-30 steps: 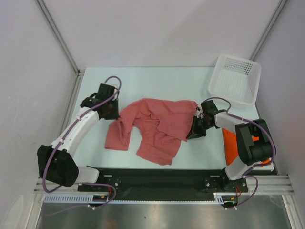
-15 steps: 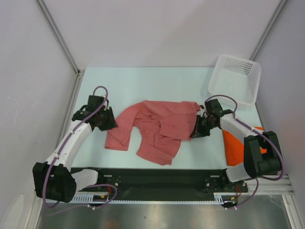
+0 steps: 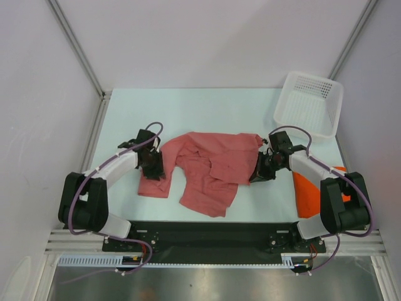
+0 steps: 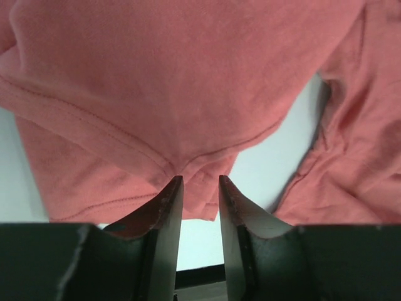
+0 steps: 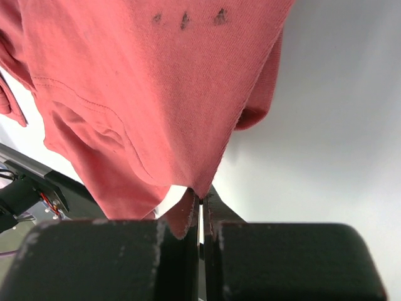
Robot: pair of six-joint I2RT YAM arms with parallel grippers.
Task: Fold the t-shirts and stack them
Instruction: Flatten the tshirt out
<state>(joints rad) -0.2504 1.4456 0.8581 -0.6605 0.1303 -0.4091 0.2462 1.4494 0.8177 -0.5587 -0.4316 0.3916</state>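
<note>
A dusty pink-red t-shirt (image 3: pixel 210 166) lies crumpled in the middle of the pale table (image 3: pixel 188 110). My left gripper (image 3: pixel 156 170) is at its left sleeve. In the left wrist view this gripper (image 4: pixel 200 183) is open, its tips just touching the sleeve's hem (image 4: pixel 188 166), with bare table showing through the gap. My right gripper (image 3: pixel 257 177) is at the shirt's right edge. In the right wrist view it (image 5: pixel 201 197) is shut on a corner of the pink-red cloth (image 5: pixel 144 81), which hangs from the jaws. A bright orange t-shirt (image 3: pixel 305 191) lies flat at the right, partly hidden by the right arm.
A white perforated basket (image 3: pixel 283 95) stands at the back right corner. A black rail (image 3: pixel 207 232) runs along the table's near edge between the arm bases. Grey walls close in the left and right sides.
The left gripper has opened, swung out left, then come back in low against the shirt's left sleeve. The right gripper has stayed shut on the shirt, shifting only slightly.
</note>
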